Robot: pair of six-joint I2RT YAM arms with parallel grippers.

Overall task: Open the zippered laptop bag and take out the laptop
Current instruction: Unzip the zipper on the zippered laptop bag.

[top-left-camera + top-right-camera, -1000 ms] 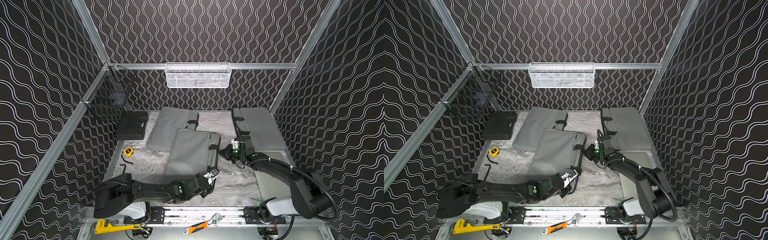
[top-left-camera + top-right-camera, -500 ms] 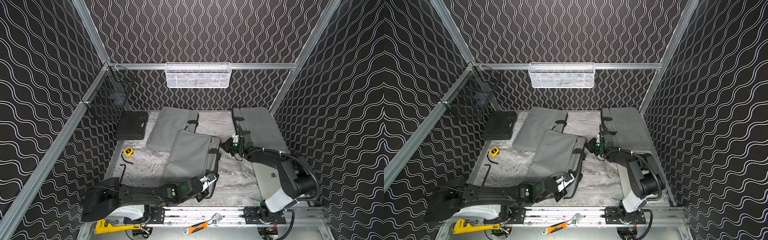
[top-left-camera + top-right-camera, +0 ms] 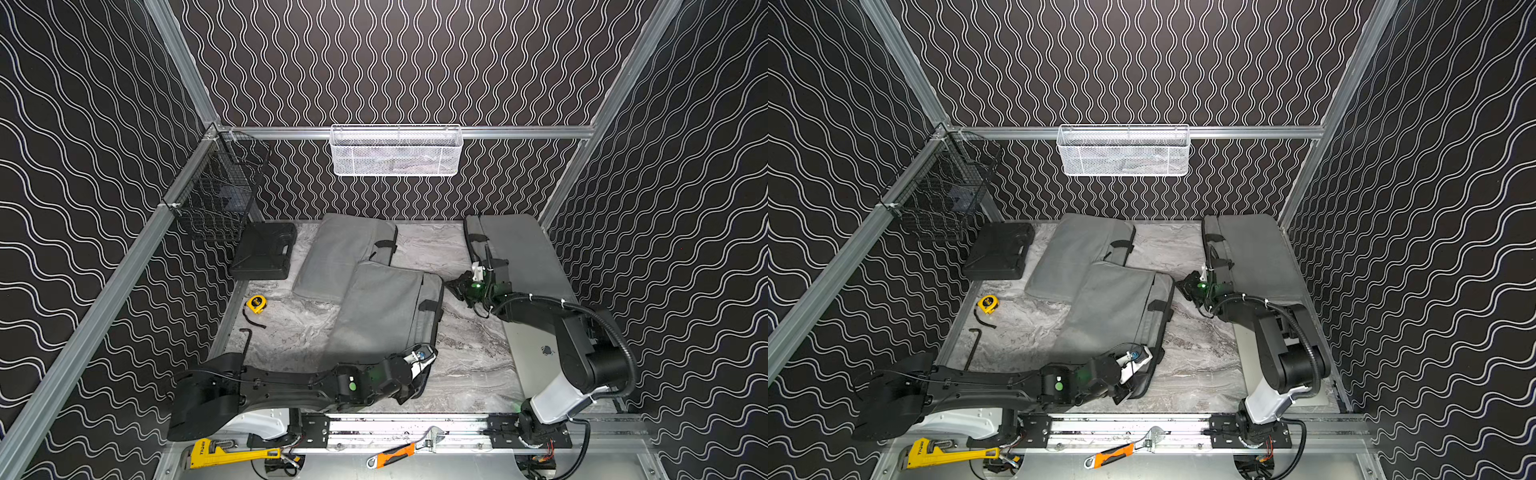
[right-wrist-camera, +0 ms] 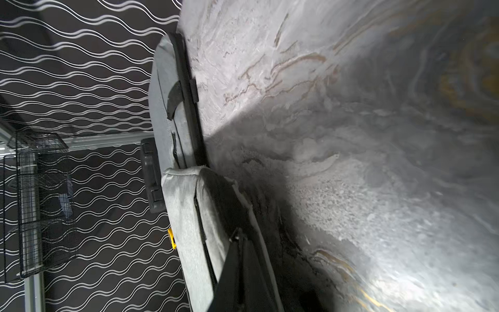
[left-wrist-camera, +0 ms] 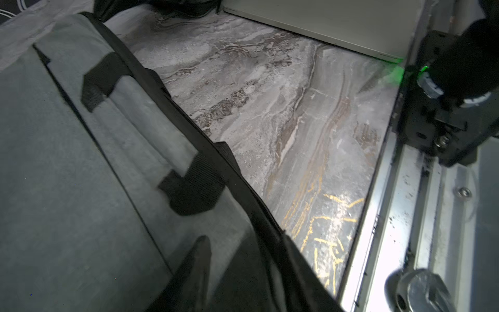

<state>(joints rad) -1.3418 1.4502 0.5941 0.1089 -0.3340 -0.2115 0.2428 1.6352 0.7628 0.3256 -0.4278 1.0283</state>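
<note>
Three grey laptop bags lie on the marble table. The middle one (image 3: 382, 307) (image 3: 1117, 303) overlaps a second bag behind it. My left gripper (image 3: 415, 384) (image 3: 1129, 388) is at its near right corner, jaws apart, with the bag's black edge between them (image 5: 243, 251). My right gripper (image 3: 451, 286) (image 3: 1183, 284) is shut at the bag's far right corner, on a small metal zipper pull at its tip (image 4: 237, 237). A silver laptop (image 3: 540, 353) (image 5: 324, 21) lies flat at the front right, partly under the right arm.
A second bag (image 3: 340, 253) lies at the back middle and a third (image 3: 515, 253) at the back right. A black case (image 3: 264, 255), a yellow tape measure (image 3: 255, 303) and a hex key (image 3: 247, 345) are on the left. Two baskets hang on the walls.
My left gripper has opened and drawn slightly toward the front edge. My right gripper, still shut, has moved away along the bag's right edge to its far corner, and its elbow has folded back.
</note>
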